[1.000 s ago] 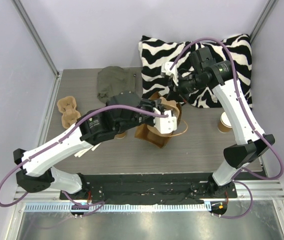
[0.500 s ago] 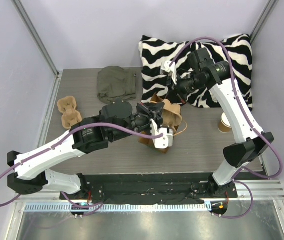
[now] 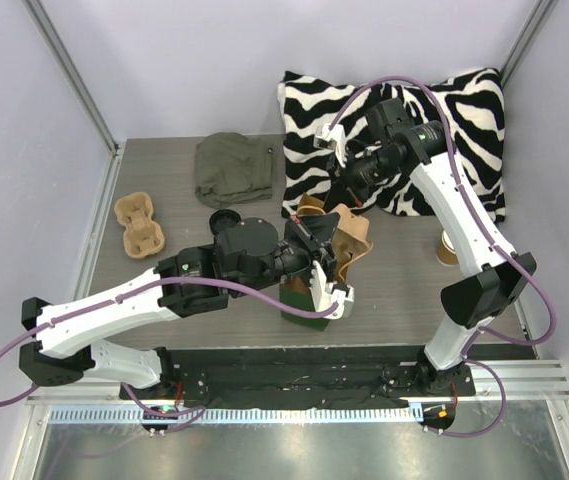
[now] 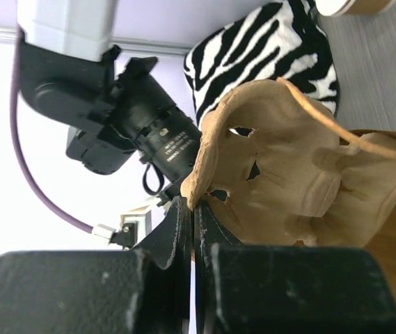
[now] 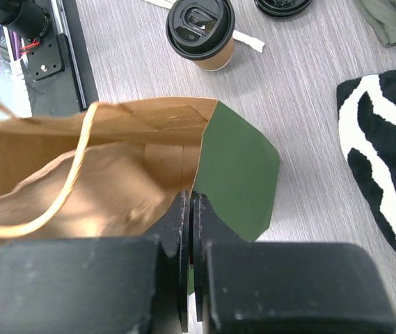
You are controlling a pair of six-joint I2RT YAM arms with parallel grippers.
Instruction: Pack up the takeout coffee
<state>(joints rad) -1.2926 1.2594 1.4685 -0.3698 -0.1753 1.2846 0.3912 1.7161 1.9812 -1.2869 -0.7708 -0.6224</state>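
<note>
Left gripper (image 4: 193,212) pinches the rim of a tan pulp cup carrier, and right gripper (image 5: 190,209) pinches the rim of the green paper bag (image 5: 239,174), likely to spread its mouth. The takeout coffee (image 5: 200,31) stands outside.

Bright, even overhead light leaves soft, faint shadows on the table (image 3: 404,290). Glare streaks the near metal sill (image 3: 284,450). The left wrist view washes out white at left. Close up, the left gripper (image 4: 193,209) and right gripper (image 5: 189,202) blur darkly.
</note>
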